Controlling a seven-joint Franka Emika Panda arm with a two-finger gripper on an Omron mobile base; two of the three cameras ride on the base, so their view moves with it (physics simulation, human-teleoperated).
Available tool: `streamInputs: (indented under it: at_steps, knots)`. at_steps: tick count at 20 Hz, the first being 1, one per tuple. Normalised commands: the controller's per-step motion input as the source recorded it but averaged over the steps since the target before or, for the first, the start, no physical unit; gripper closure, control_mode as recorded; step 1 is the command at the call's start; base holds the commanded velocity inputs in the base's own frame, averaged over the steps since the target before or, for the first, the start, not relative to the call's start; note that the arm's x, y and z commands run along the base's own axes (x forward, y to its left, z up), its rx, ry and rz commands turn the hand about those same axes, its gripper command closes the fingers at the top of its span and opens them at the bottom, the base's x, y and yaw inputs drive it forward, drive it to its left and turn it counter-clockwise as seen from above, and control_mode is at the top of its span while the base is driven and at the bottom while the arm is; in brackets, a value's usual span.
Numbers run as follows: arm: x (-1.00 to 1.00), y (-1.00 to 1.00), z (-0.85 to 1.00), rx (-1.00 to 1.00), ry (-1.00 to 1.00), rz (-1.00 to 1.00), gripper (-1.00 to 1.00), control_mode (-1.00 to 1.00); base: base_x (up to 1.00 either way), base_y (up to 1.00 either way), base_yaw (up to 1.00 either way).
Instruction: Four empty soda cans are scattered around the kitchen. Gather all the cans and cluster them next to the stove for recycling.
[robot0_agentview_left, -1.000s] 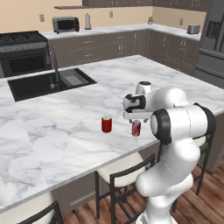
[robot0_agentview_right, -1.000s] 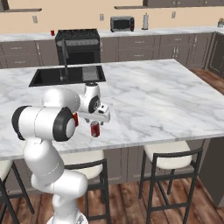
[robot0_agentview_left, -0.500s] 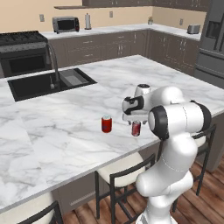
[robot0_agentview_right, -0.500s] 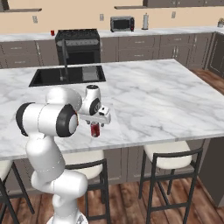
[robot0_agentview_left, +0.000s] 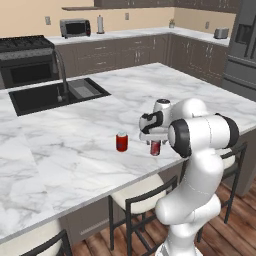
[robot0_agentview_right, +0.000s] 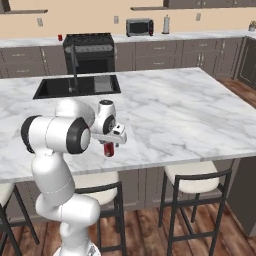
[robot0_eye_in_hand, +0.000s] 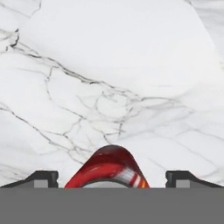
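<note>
A red soda can (robot0_agentview_left: 155, 149) stands upright on the marble island near its front edge. My gripper (robot0_agentview_left: 154, 141) points down over it, open, one finger on each side. In the hand view the can (robot0_eye_in_hand: 111, 168) sits between the two fingertips (robot0_eye_in_hand: 43, 178), with a gap at each side. The right base view has the same can (robot0_agentview_right: 108, 150) under the gripper (robot0_agentview_right: 110, 144). A second red can (robot0_agentview_left: 121, 142) stands a short way to the left on the island. The black stove (robot0_agentview_left: 25, 50) is against the far wall. A small red can (robot0_agentview_right: 60, 37) sits on the back counter left of the stove (robot0_agentview_right: 87, 41).
A black sink (robot0_agentview_left: 45, 95) with a tall faucet (robot0_agentview_left: 60, 75) is set in the island's far left part. Stools (robot0_agentview_left: 142, 192) stand under the front edge. A microwave (robot0_agentview_left: 75, 27) rests on the back counter and a dark fridge (robot0_agentview_left: 242, 45) stands at the right.
The hand has come down a little over the front can and the elbow has shifted slightly. Both island cans stay where they were.
</note>
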Motion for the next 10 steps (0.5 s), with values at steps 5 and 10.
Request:
streamInputs:
  at_steps: [5,10]
  knots:
    - [0.0,0.0,-0.12,0.0,0.0,0.0,1.0,-1.0,0.0,0.0,0.0]
    - [-0.06,0.0,0.09,0.01,0.0,-0.03,1.0,-1.0,0.0,0.0,0.0]
